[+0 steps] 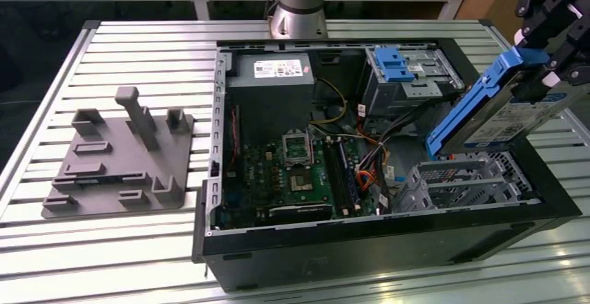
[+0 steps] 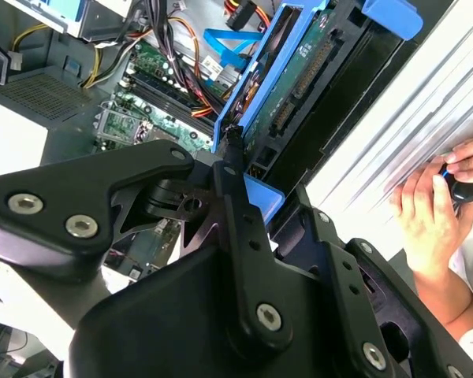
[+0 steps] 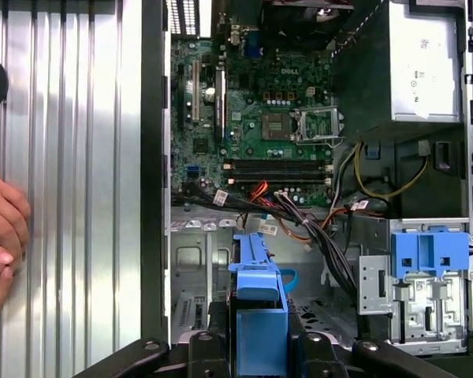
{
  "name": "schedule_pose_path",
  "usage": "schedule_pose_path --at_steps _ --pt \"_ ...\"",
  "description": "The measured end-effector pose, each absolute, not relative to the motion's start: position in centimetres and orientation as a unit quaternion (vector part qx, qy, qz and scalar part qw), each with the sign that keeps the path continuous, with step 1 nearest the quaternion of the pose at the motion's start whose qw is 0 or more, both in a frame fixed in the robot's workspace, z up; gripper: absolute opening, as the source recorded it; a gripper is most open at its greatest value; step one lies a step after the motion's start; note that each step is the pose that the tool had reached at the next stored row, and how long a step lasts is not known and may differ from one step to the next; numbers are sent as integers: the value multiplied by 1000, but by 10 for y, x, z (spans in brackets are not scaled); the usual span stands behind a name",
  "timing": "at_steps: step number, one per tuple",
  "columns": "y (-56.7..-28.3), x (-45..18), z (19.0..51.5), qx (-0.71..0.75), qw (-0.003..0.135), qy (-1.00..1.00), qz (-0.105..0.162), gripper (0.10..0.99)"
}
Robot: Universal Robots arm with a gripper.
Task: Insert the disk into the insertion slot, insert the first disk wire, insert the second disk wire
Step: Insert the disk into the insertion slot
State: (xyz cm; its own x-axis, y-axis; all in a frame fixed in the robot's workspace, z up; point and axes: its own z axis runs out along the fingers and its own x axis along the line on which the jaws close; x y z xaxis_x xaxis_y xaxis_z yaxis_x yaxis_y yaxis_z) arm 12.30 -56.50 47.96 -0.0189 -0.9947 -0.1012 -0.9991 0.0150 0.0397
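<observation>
The gripper (image 3: 258, 331) is clamped shut on the blue-framed disk (image 1: 502, 114), which is held tilted just above the insertion slot (image 1: 465, 183) inside the open computer case (image 1: 369, 252). No step is judged completed: disk and both wires remain uninserted.

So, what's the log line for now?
gripper: jaws shut on disk | disk: tilted over insertion slot, not inserted

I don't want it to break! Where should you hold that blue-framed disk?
By the upper end of its blue frame, from above, as the hand grips the disk now. It hangs tilted, lower end toward the insertion slot, so that end should stay free.
</observation>
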Motion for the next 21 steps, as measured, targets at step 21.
schedule_pose_path --at_steps 21 --pt "-567 123 472 -700 22 712 50 365"
